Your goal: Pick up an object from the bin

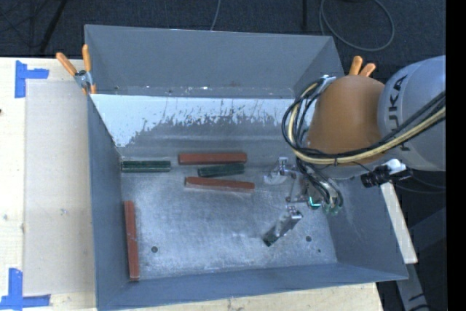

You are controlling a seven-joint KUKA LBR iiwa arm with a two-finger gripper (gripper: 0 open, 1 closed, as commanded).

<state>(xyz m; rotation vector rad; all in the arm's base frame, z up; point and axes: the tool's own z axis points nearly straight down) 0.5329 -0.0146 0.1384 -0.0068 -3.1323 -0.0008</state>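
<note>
Red-brown bar (131, 240): flat against the lower-left wall, awkward to straddle. Gripper (282, 228): lower right, above bare bin floor (211, 233); opening cannot be told, nothing visibly held. Centre bar (218, 184), red-brown: lies close against a dark green bar but clear of the walls, likelier pick.

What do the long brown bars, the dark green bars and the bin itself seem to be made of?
Brown bars: dull, straight-edged, perhaps painted wood or plastic; the look leaves it open.
Dark green bars: same slim shape, probably the same material.
Bin: grey sheet metal, its floor scratched and worn pale.
</note>
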